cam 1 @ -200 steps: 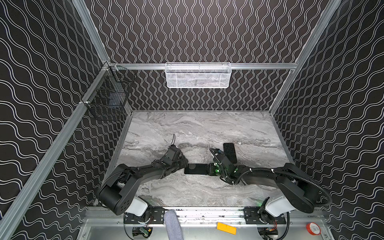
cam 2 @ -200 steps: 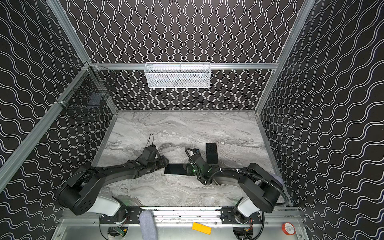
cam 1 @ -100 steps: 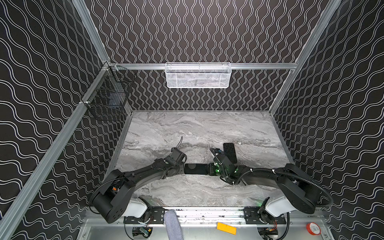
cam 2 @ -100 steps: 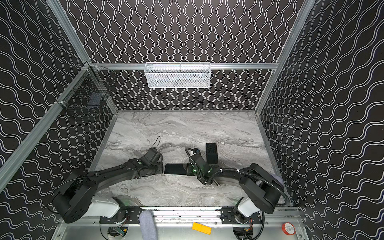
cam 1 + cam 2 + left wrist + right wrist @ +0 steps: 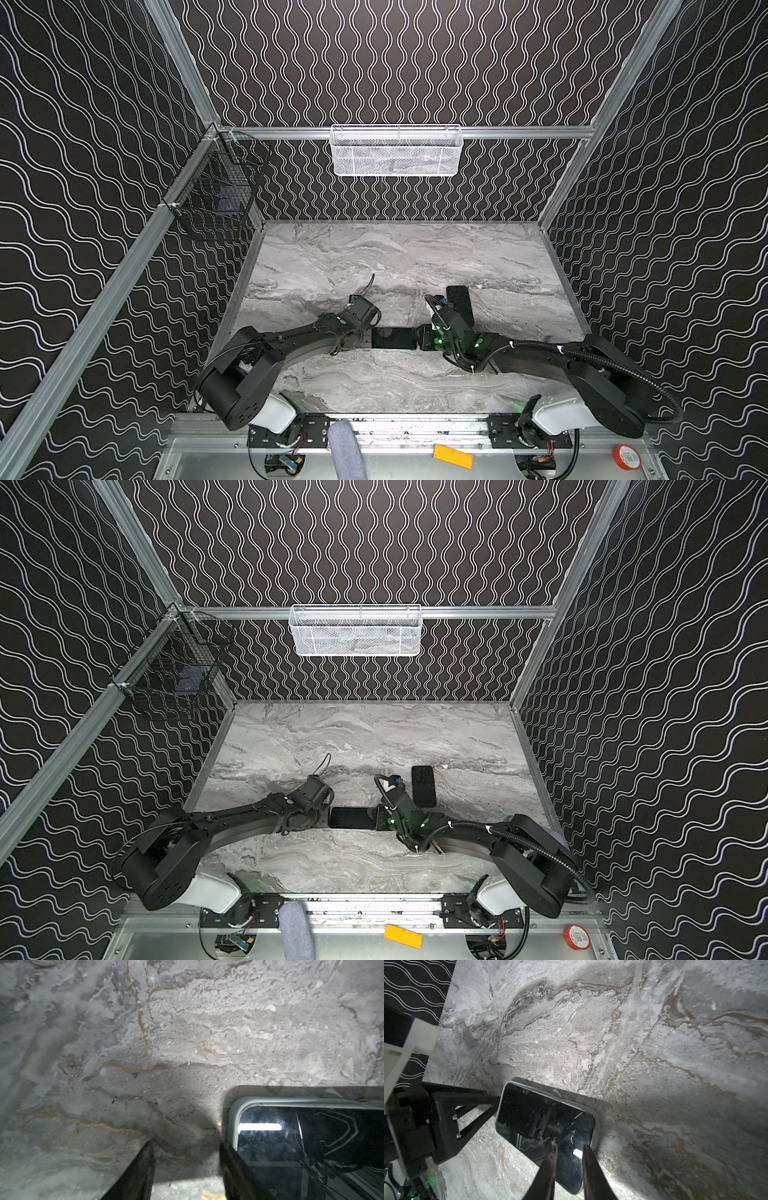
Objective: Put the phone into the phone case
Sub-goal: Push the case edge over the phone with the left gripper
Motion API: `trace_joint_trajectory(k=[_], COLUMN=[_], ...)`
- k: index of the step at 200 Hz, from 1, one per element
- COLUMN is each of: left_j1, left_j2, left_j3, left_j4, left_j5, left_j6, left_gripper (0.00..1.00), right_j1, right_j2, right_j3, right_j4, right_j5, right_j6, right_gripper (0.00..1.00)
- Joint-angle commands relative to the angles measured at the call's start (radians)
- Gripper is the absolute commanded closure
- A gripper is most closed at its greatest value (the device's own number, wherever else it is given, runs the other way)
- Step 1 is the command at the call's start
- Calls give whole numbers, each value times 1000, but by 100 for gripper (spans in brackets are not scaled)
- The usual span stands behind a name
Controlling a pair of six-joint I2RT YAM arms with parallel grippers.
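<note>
Down at the front rail, below the bench [image 5: 374, 257], lie a yellow tab [image 5: 453, 456] and a roll of red tape [image 5: 626, 457]. Both arms stretch low over the marble from the front corners and meet nearer the front edge than the back, about halfway between the side edges.

The phone [image 5: 394, 338] lies flat there with its glass up and its long sides running left to right, one gripper at each short end. The left gripper [image 5: 186, 1144] has its fingers well apart with only bare marble between them. One finger [image 5: 228, 1159] sits right at the phone's corner, outside its grey rim. The right gripper [image 5: 570, 1146] reaches over the opposite end. Its fingers stand a narrow gap apart with dark glass showing between them, clamped on nothing. I can't tell whether the tips touch the screen.

A little further back, toward the right edge, a phone-like thing [image 5: 459, 305] lies flat, matte black, beside the right arm's wrist and apart from the phone.

On the back wall hangs a white mesh basket [image 5: 395, 151], and a black wire basket [image 5: 216, 195] hangs at the back left corner.
</note>
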State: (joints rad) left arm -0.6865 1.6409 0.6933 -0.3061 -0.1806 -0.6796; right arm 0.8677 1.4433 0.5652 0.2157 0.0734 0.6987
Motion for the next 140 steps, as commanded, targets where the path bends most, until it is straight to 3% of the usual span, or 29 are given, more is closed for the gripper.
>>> trace_joint_trajectory(k=[1,56,108,140], left_j1=[-1,-1,10,28], left_j2=[-5,-41,-60,-49], left_j3=[13,0,-55,-89], left_j4=[25,45,145,201], left_j5=[29,104,212,283], left_j6=[-15,-45,-85,-110], left_gripper=[44,39,28,27], right_j1=[-2,-2,-15,-21], right_j2=[15,17,37,58], right_j3=[-2,-28,-33,-38], right_j4=[-27,-16,-1,20], right_j5=[9,-26,-50,-64], right_j6=[23,37,50,59], right_gripper=[74,64,62,62])
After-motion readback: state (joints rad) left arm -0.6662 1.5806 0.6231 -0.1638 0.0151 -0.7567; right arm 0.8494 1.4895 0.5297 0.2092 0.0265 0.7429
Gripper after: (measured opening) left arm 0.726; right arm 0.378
